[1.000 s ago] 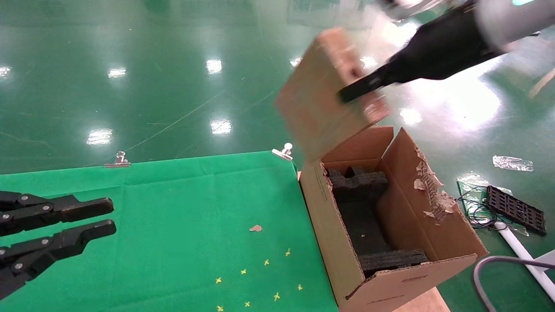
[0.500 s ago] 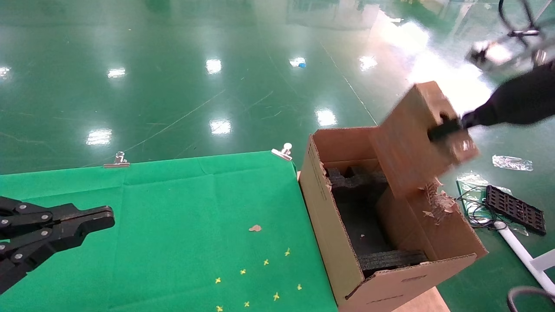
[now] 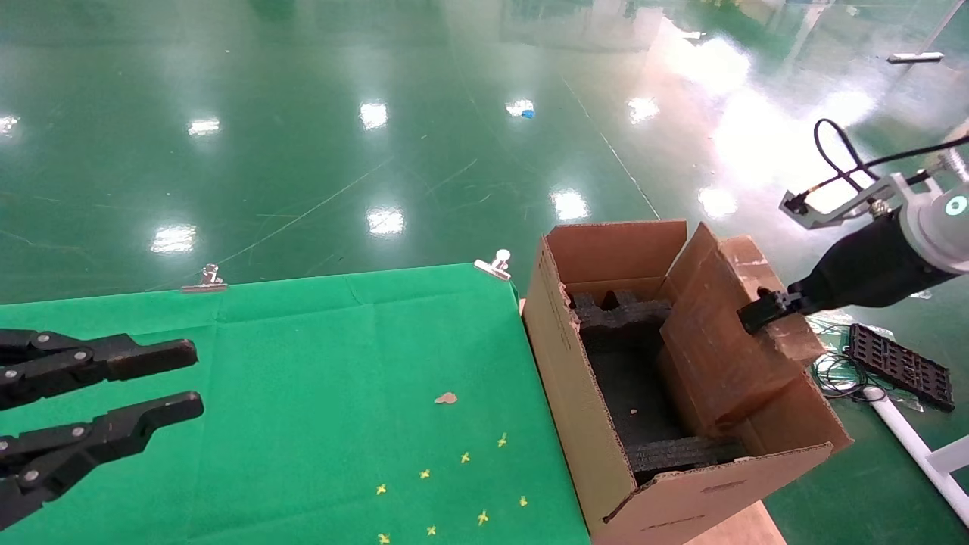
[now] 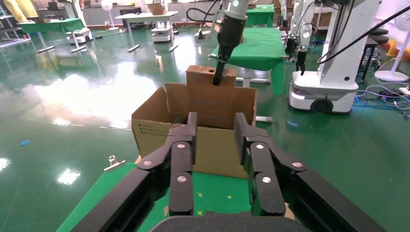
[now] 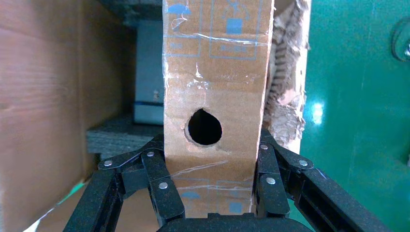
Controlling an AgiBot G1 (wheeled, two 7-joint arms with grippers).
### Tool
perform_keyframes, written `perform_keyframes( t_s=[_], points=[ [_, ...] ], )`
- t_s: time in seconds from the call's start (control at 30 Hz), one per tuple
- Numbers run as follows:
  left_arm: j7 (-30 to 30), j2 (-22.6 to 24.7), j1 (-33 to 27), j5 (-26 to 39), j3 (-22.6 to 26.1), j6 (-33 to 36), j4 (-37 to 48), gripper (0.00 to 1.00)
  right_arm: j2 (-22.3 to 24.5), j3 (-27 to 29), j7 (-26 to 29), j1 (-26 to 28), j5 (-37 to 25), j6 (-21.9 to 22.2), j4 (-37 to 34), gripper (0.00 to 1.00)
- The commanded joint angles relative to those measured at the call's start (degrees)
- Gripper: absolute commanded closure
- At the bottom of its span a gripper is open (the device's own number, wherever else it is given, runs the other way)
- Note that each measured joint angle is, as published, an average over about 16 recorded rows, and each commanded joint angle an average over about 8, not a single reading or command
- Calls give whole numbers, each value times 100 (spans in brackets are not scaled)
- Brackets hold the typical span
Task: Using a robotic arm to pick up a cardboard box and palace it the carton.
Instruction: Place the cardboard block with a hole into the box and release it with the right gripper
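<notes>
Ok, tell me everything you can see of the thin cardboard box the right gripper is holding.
The cardboard box is a thin brown slab, shiny with clear tape, with faint blue print and a round hole in its narrow side. It stands tilted, lower part inside the carton along the torn right flap, upper part sticking out above the rim. The right gripper clamps its narrow edge from both sides. Whether its bottom rests on the black foam cannot be seen.

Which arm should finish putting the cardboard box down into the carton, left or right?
Right. The right gripper already clamps the cardboard box, which is partly lowered into the carton. The left gripper hovers slightly open and empty over the green cloth, away from the carton.
</notes>
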Motion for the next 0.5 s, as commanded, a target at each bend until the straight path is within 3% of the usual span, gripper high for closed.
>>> perform_keyframes(
  t_s=[0.03,0.5],
  points=[
    [0,0,0,0,1,0,0,0,-29,-26,12,-105,-22,85,-69,100],
    [3,-2,-1,-4,6,-2,0,0,-253,-12,-12,-802,161,537,-622,100]
  ],
)
